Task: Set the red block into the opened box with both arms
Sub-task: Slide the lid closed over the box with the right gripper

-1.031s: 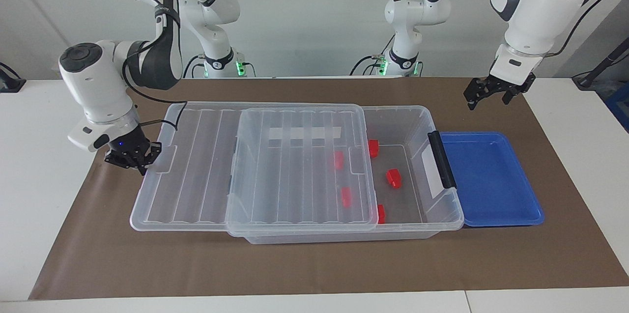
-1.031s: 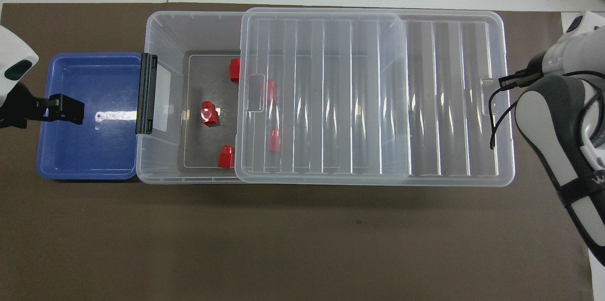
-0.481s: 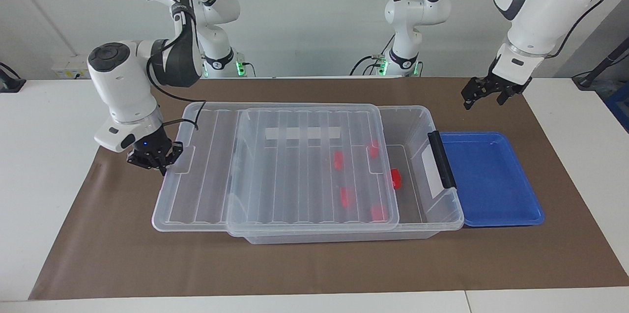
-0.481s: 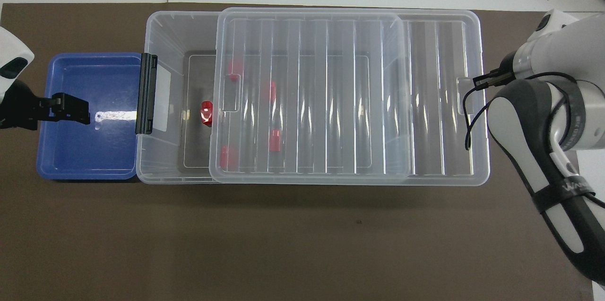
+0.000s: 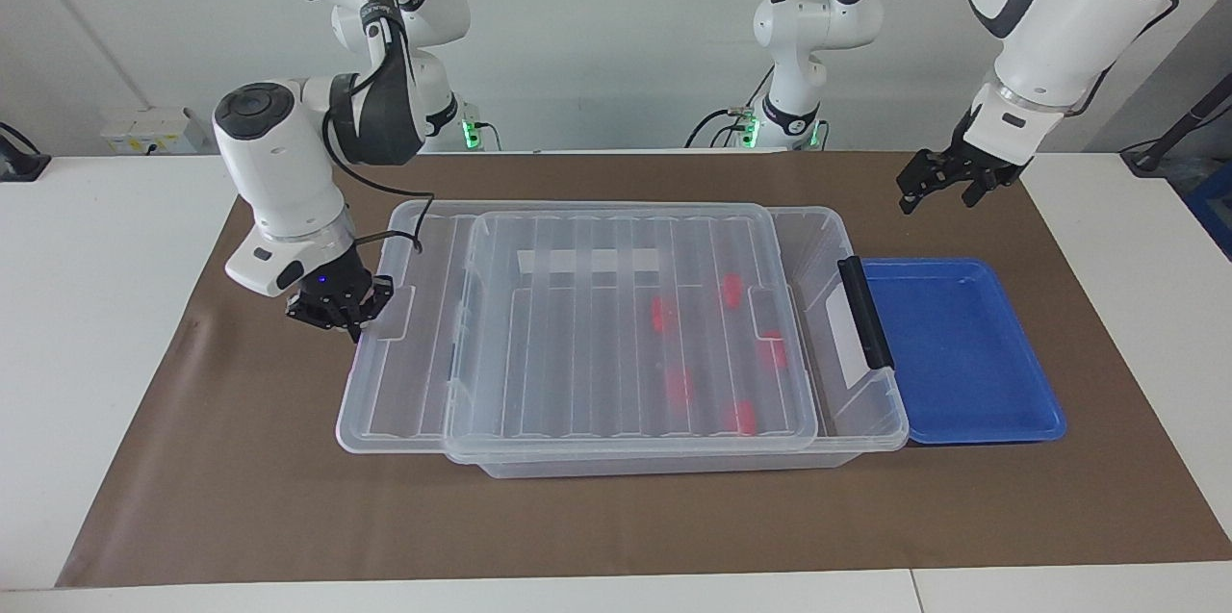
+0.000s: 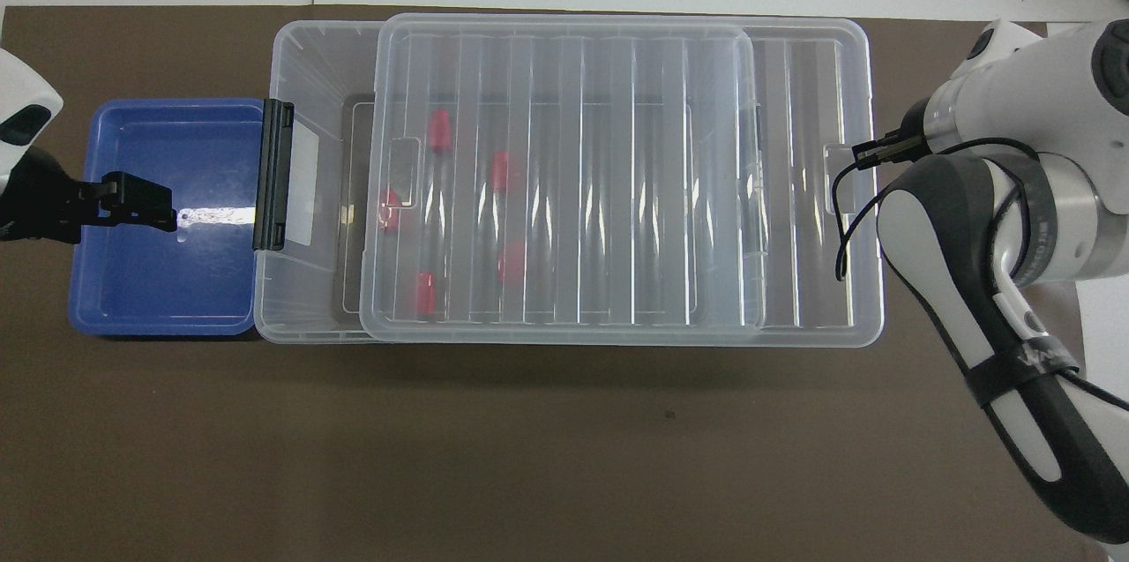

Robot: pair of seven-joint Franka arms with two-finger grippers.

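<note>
Several red blocks (image 5: 679, 387) (image 6: 500, 169) lie on the floor of the clear box (image 5: 828, 220) (image 6: 309, 46), all seen through its ribbed lid (image 5: 577, 324) (image 6: 617, 191). The lid lies flat over most of the box, overhanging it at the right arm's end. Only a strip by the black handle (image 5: 864, 313) (image 6: 272, 174) is uncovered. My right gripper (image 5: 339, 308) is shut, low against the lid's end edge by its tab. My left gripper (image 5: 936, 194) (image 6: 141, 202) hangs open and holds nothing, in the air over the blue tray.
A blue tray (image 5: 962, 353) (image 6: 159, 280) holding nothing sits against the box's handle end, toward the left arm's end. A brown mat (image 5: 616, 517) covers the table under everything. My right arm's forearm (image 6: 970, 280) reaches in beside the lid's overhanging end.
The lid has slid along the box toward the left arm's end, with my right gripper moving along at its end. It now covers all the red blocks. My left gripper shifted only slightly.
</note>
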